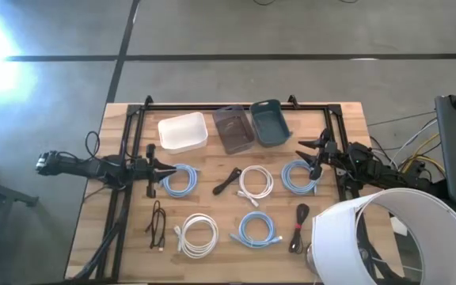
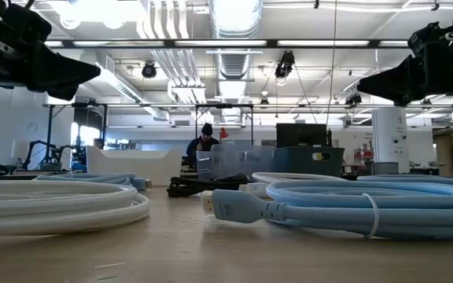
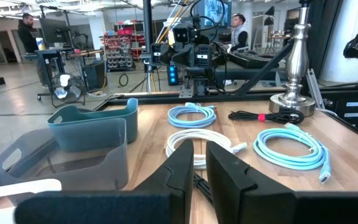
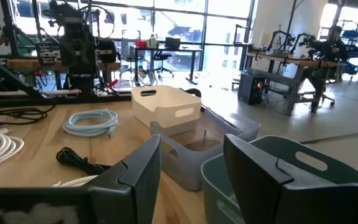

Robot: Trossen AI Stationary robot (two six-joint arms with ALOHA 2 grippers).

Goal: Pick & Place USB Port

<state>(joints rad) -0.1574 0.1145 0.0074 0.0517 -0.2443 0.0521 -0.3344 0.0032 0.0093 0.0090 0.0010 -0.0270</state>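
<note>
Jaws of the left gripper (image 1: 165, 168) stand nearly shut with only a narrow slit between them, holding nothing, above the table's (image 1: 212, 261) left side beside a light blue cable coil (image 1: 180, 180). The right gripper (image 1: 313, 155) hangs open and empty over another blue coil (image 1: 300, 176) on the right. White bin (image 1: 183, 131), clear bin (image 1: 233, 128) and teal bin (image 1: 270, 122) line the far edge; coiled USB cables (image 1: 256, 181) lie between the arms.

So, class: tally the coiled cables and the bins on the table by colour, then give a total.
Light blue cables: 3
White cables: 2
Black cables: 3
White bin: 1
Grey bin: 1
Teal bin: 1
Total: 11
</note>
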